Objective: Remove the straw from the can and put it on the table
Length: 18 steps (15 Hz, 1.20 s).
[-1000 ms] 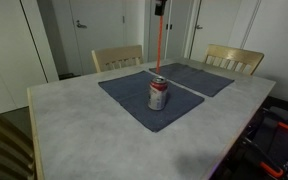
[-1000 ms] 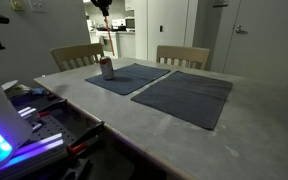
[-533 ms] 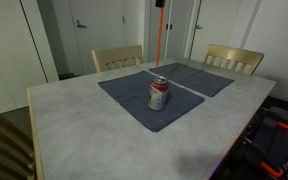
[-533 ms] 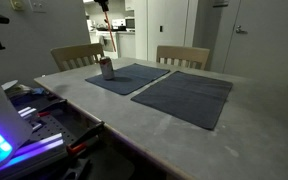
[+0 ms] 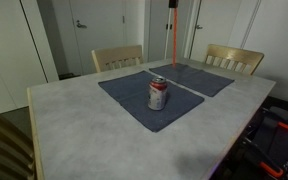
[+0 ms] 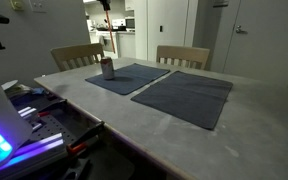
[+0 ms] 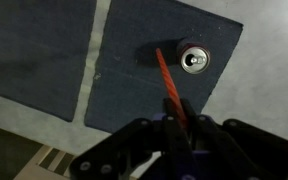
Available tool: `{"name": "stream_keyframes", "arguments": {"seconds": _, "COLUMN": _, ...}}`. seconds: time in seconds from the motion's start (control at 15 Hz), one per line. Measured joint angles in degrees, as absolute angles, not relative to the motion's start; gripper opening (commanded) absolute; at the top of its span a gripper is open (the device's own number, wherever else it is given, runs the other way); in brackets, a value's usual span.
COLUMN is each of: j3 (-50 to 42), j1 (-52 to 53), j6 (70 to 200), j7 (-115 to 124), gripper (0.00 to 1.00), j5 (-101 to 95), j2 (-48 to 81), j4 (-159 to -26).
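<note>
The red-orange straw (image 5: 173,35) hangs upright, gripped at its top end, with its lower end clear of the can and above the far placemat. The can (image 5: 158,94) stands upright on the near dark placemat (image 5: 134,105); it also shows in the exterior view (image 6: 107,68). My gripper (image 5: 171,3) is at the top edge of the frame, shut on the straw. In the wrist view the straw (image 7: 168,85) runs from my fingers (image 7: 179,128) down towards the mat beside the can (image 7: 194,59). The pale marbled table (image 5: 74,125) lies below.
A second dark placemat (image 5: 199,78) lies beside the first. Two wooden chairs (image 5: 117,57) (image 5: 234,58) stand at the table's far side. Equipment with cables and lights sits off the table's edge (image 6: 24,120).
My gripper has carried the straw sideways and a little higher. Its lower end, which hung just over the can's top, is now clear of the can and off to one side.
</note>
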<state>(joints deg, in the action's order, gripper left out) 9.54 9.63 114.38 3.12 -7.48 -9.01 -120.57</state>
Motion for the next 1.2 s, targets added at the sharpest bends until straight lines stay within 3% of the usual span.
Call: {"name": "stream_keyframes", "arguments": {"seconds": 1.2, "j3": 6.0, "j1": 7.5, "j6": 107.7, "j7": 3.0, "gripper": 0.02, "j5": -6.9, "j2": 2.6, "j4": -118.5}}
